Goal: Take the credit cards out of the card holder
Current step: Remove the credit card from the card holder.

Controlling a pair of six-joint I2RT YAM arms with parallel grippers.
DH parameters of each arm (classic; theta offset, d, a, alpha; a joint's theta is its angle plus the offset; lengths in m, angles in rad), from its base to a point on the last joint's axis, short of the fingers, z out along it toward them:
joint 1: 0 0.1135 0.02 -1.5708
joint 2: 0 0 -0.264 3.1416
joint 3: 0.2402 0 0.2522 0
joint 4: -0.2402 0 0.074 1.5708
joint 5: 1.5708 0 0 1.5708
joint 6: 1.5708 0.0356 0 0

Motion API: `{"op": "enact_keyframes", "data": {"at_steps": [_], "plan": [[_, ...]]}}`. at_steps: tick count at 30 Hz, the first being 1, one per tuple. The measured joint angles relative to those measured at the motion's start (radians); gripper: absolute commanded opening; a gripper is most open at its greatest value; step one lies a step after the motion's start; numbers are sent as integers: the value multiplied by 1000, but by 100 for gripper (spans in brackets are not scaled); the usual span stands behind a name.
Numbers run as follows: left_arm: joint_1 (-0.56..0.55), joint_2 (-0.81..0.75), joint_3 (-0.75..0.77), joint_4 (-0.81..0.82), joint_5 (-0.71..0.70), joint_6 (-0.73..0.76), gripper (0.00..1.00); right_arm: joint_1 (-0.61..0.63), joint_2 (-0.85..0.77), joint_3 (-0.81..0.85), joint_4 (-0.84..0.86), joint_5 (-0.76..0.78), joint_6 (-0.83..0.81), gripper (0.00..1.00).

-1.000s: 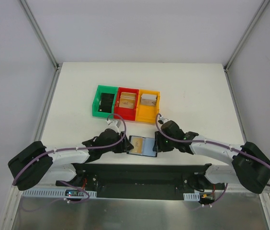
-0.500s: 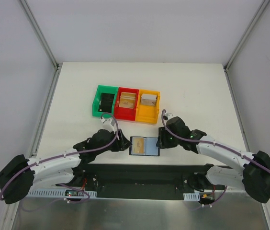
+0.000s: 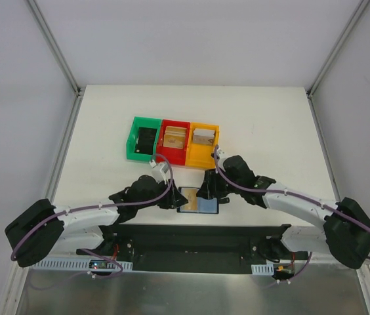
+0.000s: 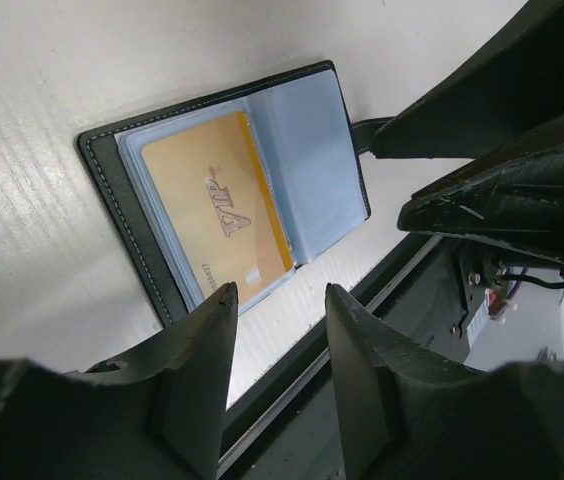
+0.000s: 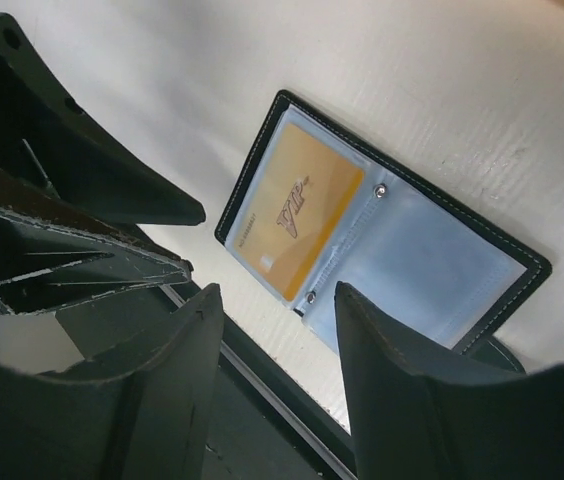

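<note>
The card holder (image 3: 199, 201), a black stitched cover with 2 glossy grey-blue sleeves, lies open flat at the near edge of the white worktop (image 3: 270, 125). 1 smooth gold credit card (image 4: 217, 205) sits in its left sleeve. The left tool (image 4: 280, 300) and right tool (image 5: 277, 300) flank it, jaws partly apart, gripping nothing.

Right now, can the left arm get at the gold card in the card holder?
Probably yes: the left fingers hover open beside the card holder, with nothing between them and the gold card, though a clear sleeve holds it.
</note>
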Motion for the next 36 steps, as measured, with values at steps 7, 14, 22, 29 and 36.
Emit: {"op": "enact_keyframes", "data": {"at_steps": [7,14,22,29,36], "plan": [[0,60,0,32,-2,-10,20,0,100,-7,89,-29,60,47],[0,122,0,37,-29,-34,17,0,154,-7,146,-31,98,52],[0,139,14,9,-67,-51,17,0,185,-9,169,-30,115,54],[0,158,19,8,-79,-52,15,0,196,-23,180,-31,125,52],[0,174,22,9,-79,-54,13,0,203,-37,204,-31,138,52]]}}
